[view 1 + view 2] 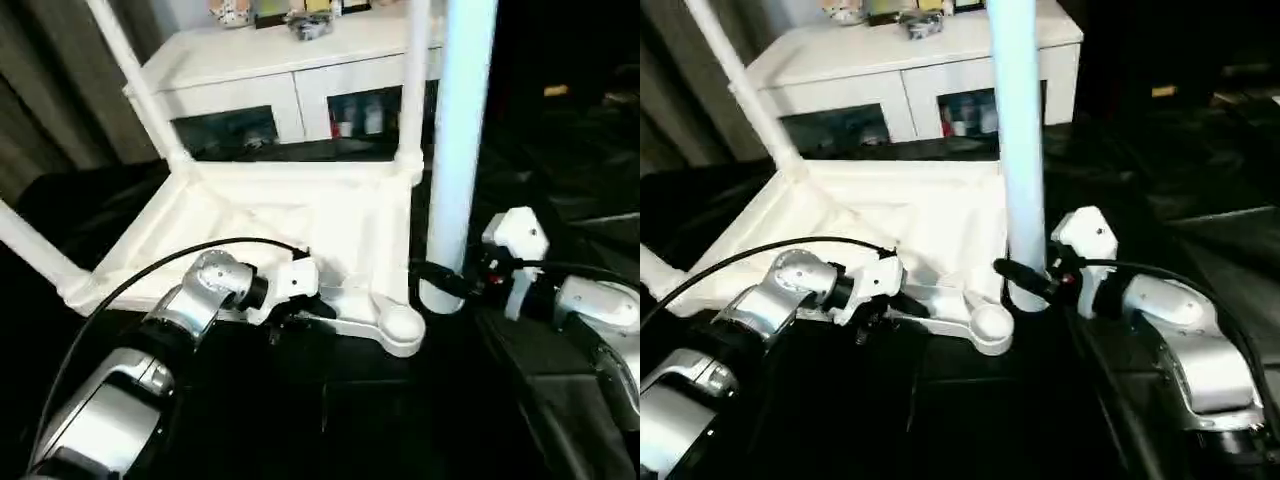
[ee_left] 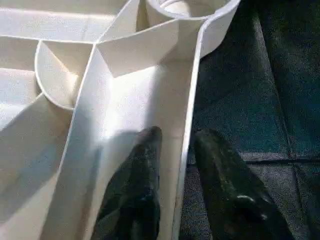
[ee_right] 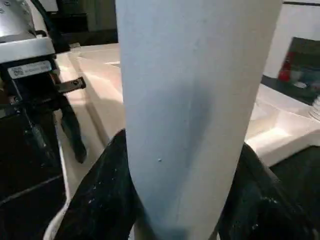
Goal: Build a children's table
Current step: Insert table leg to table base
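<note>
White plastic makes up the tabletop (image 1: 300, 225), which is laid underside up on a dark surface (image 1: 560, 200), its ribs exposed. Behind the tabletop a white cabinet (image 1: 290, 75) with glass doors is seen, small items on its top. Three legs are seated in the tabletop's sockets: two at the far corners (image 1: 135, 80) (image 1: 413, 85) and one at the near corner on the left (image 1: 30, 250). The near socket (image 1: 400, 327) toward the right is seen to be open. Just beside that socket a fourth leg (image 1: 1020, 150) is held upright, its lower end close to the dark surface. The right gripper (image 1: 1025, 280) is closed around this leg, a black finger (image 3: 102, 200) pressed to each side. The left gripper (image 2: 175, 175) is set astride the tabletop's near rim, one finger (image 2: 137, 185) inside the wall and the other outside, narrowly parted and closing on it.
</note>
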